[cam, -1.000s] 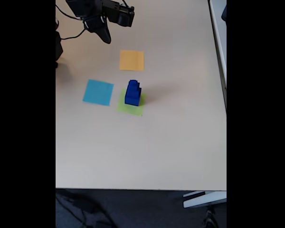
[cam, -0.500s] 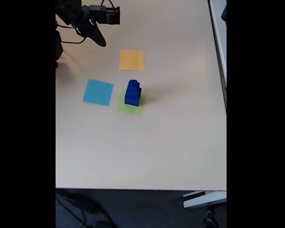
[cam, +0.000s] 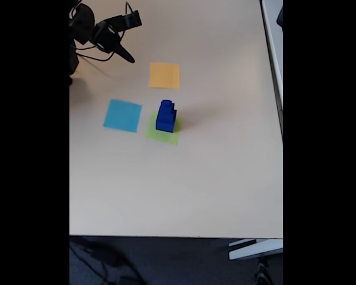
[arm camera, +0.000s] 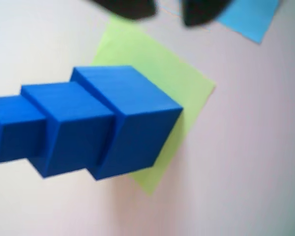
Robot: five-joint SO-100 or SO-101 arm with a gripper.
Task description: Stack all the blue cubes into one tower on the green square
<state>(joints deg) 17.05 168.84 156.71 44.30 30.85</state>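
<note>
The blue cubes (cam: 165, 116) stand as one tower on the green square (cam: 163, 134) near the table's middle in the fixed view. The wrist view shows the tower (arm camera: 88, 123) pointing left in the picture, with the largest cube resting on the green square (arm camera: 157, 73) and smaller cubes stepped upon it. My gripper (cam: 128, 58) hangs at the far left of the table, well apart from the tower. At the top edge of the wrist view its two dark fingertips (arm camera: 125, 7) show with a small gap, and the gripper (arm camera: 168, 11) holds nothing.
A light-blue paper square (cam: 123, 115) lies left of the tower and an orange one (cam: 165, 75) lies behind it. Cables and the arm's base (cam: 77, 35) fill the far left corner. The table's front edge (cam: 178, 236) is near the bottom of the fixed view.
The arm has turned and lowered its gripper, still away from the tower. The cubes and paper squares have not moved.
</note>
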